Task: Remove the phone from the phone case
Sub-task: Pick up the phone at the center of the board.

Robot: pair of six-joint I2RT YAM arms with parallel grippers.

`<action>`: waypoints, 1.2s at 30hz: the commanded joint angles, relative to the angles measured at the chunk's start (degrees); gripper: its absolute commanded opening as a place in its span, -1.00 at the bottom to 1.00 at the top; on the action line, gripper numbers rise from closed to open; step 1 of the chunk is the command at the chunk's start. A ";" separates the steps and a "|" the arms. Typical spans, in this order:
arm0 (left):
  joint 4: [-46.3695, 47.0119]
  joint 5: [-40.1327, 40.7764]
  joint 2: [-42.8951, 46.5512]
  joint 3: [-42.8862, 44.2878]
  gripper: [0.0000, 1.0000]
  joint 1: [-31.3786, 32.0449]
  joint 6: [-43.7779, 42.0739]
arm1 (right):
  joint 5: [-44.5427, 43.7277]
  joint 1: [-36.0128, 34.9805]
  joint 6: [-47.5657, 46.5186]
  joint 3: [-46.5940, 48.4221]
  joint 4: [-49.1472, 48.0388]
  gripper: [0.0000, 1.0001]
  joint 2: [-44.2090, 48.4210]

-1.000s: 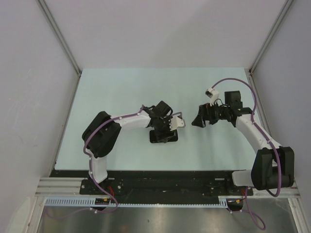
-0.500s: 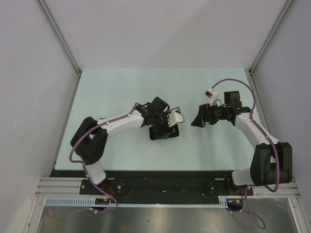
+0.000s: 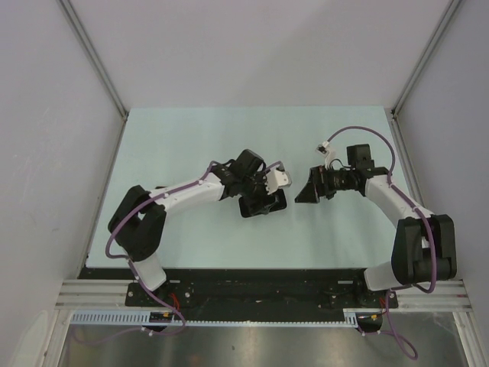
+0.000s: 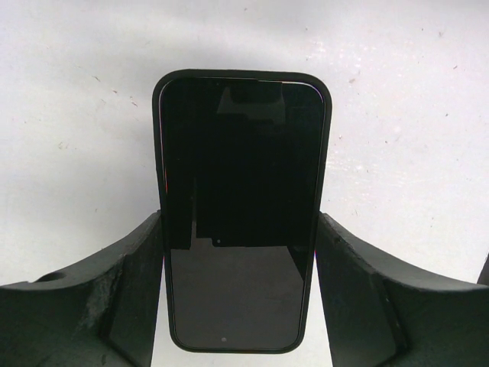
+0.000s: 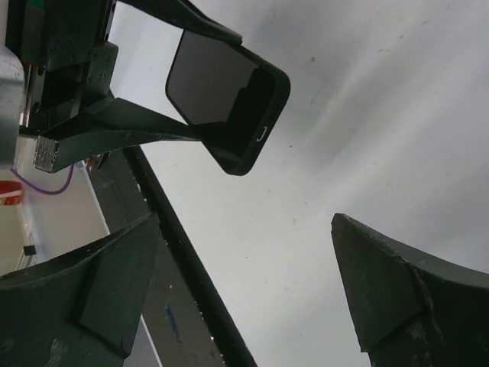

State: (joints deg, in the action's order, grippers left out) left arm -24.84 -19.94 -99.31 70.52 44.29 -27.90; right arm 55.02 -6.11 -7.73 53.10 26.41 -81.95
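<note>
A black phone [image 4: 241,206] sits screen-up in its black phone case [image 4: 157,153], whose rim frames the glass. My left gripper [image 4: 239,229] is shut on the case, one finger pressed against each long side. In the top view the phone [image 3: 263,205] is near the middle of the table, under the left gripper [image 3: 262,199]. My right gripper [image 3: 303,193] hangs just to its right, open, holding nothing. The right wrist view shows the phone's [image 5: 214,80] port end pointing at the right gripper [image 5: 246,222], apart from it.
The pale table [image 3: 191,145] is enclosed by grey walls at the back and on both sides. A dark rail [image 5: 183,252] runs along its near edge. Both arm bases stand at the front edge.
My left arm has stretched out and carried the phone a little right and away from the front edge. My right gripper has shifted left, closer to the phone.
</note>
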 commanded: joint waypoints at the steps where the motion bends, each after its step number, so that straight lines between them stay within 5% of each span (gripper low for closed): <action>1: 5.50 -2.38 5.09 0.76 -1.00 0.97 3.29 | 2.72 -1.54 0.17 1.48 0.66 0.98 -0.75; 14: 10.51 1.83 7.64 1.11 -0.99 6.77 3.56 | 5.52 -1.89 0.96 1.48 0.74 0.92 -1.19; 23: 13.23 8.42 5.79 1.29 -0.99 9.76 3.73 | 9.92 -1.98 0.17 1.48 2.24 0.63 -1.45; 36: 17.98 14.41 5.79 0.94 -0.99 11.69 4.26 | 13.26 -2.94 0.34 1.48 2.68 0.47 -2.51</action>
State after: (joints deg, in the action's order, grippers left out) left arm -12.34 -7.29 -94.52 70.04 54.17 -23.81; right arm 65.45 -8.84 -7.53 53.10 28.91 -84.33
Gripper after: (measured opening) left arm 0.713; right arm 0.745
